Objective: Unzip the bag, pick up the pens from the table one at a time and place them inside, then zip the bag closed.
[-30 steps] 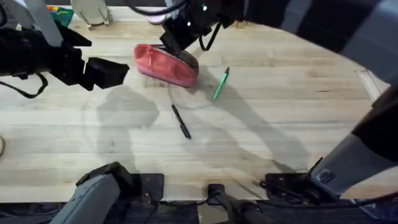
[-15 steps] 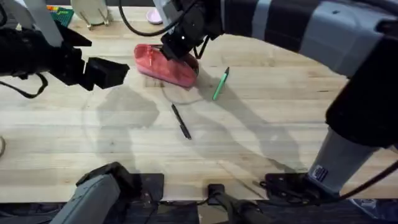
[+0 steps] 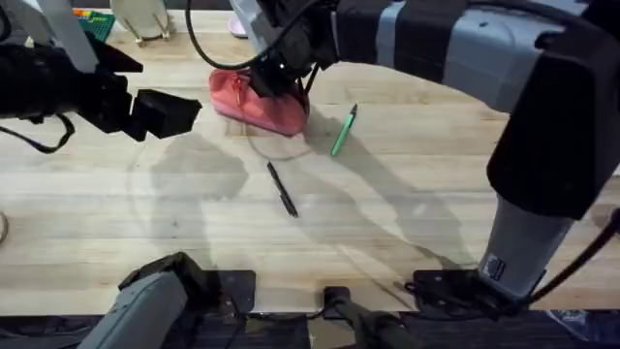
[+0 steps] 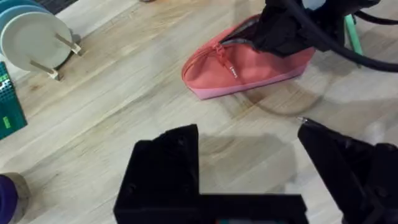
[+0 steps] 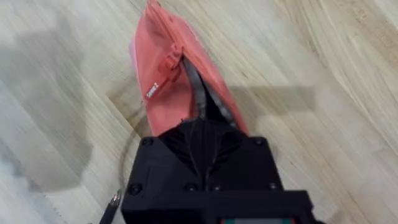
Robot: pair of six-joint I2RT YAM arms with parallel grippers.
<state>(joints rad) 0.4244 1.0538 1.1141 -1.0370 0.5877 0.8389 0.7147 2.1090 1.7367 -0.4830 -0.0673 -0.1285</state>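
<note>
From overhead, the coral-pink bag (image 3: 254, 102) lies on the far middle of the table (image 3: 436, 184), and the right gripper (image 3: 272, 76) is down on its right end, with the arm reaching across from the lower right. The green pen (image 3: 343, 131) lies just right of the bag, slanted, and the black pen (image 3: 282, 189) lies nearer the bases, apart from both. The left gripper (image 3: 165, 111) hangs left of the bag, well clear of it. In the left wrist view, the left gripper (image 4: 249, 168) has its two black fingers spread wide with nothing between them, above bare wood; beyond them the bag (image 4: 249, 65) rests on the table with its red pull cord (image 4: 225, 60) near the middle of the zipper, and the zipper is open from there toward the end where the right gripper (image 4: 283, 31) presses in. In the right wrist view, the right gripper (image 5: 205, 140) sits closed narrowly at the open mouth of the bag (image 5: 165, 81), though whether it pinches fabric I cannot tell; a pen tip (image 5: 112, 204) shows beside it.
</note>
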